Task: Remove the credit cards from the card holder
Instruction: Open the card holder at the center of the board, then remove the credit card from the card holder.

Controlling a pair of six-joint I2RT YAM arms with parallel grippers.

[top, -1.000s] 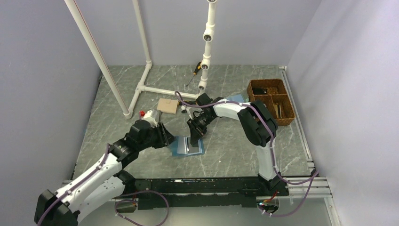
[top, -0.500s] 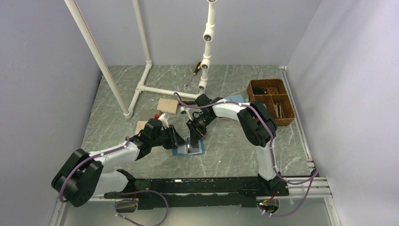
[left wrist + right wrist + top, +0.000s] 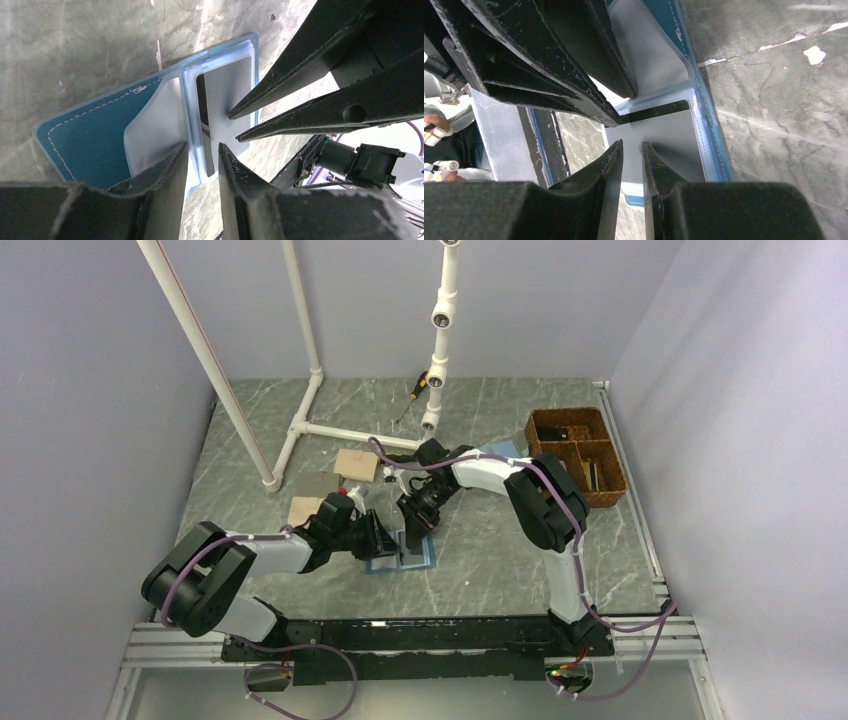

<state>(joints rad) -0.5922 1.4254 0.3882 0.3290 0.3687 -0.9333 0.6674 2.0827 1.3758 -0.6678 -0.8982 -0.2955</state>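
The card holder (image 3: 421,561) lies open on the table, teal-blue with clear slot pockets (image 3: 90,145) (image 3: 670,20). A silvery grey card (image 3: 227,90) sits in one half, also seen in the right wrist view (image 3: 671,142). An empty clear pocket (image 3: 155,130) sits in the other half. My left gripper (image 3: 385,538) (image 3: 202,146) hovers over the wallet's middle fold, jaws a little apart with nothing between them. My right gripper (image 3: 412,537) (image 3: 631,145) points down onto the grey card, jaws narrowly apart; its tips face the left gripper's tips.
Tan blocks (image 3: 357,462) (image 3: 305,509) and a grey piece (image 3: 318,484) lie behind the left arm. A wicker basket (image 3: 578,452) stands at the right. A white pipe frame (image 3: 300,425) and a screwdriver (image 3: 414,390) are at the back.
My left arm has swung in from the left and lowered its gripper onto the open wallet, close to the right gripper. The right arm and the wallet have stayed put.
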